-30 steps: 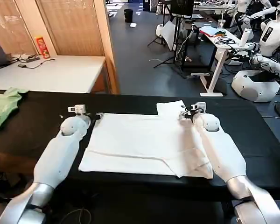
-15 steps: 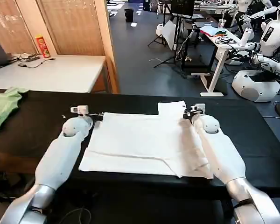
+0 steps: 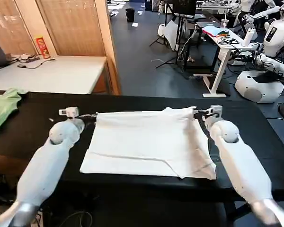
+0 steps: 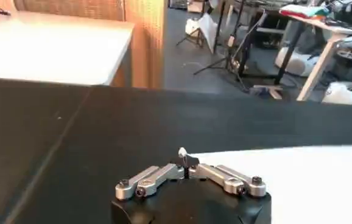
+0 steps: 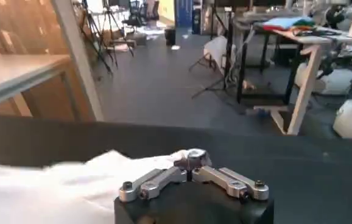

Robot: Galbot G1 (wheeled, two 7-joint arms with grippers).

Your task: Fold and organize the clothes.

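Note:
The clothes are a white T-shirt [image 3: 146, 142] lying partly folded on the black table [image 3: 38, 123], its print hidden. My left gripper [image 3: 91, 116] is shut on the shirt's far left corner [image 4: 183, 152]. At the far right corner, my right gripper [image 3: 197, 112] is shut on the cloth [image 5: 103, 176], which bunches up at its tips [image 5: 191, 159]. The far edge is pulled taut between the two grippers. A folded layer lies across the near right part of the shirt.
A light green garment [image 3: 4, 106] lies at the table's left end. Behind it stands a white desk [image 3: 52, 73] with a laptop and a red can. Beyond the table's far edge are open floor, stands and other robots at the right.
Both grippers moved apart, left going left and right going right, stretching the shirt's far edge. The sleeve that stuck out at the far right is now drawn in and bunched at the right gripper.

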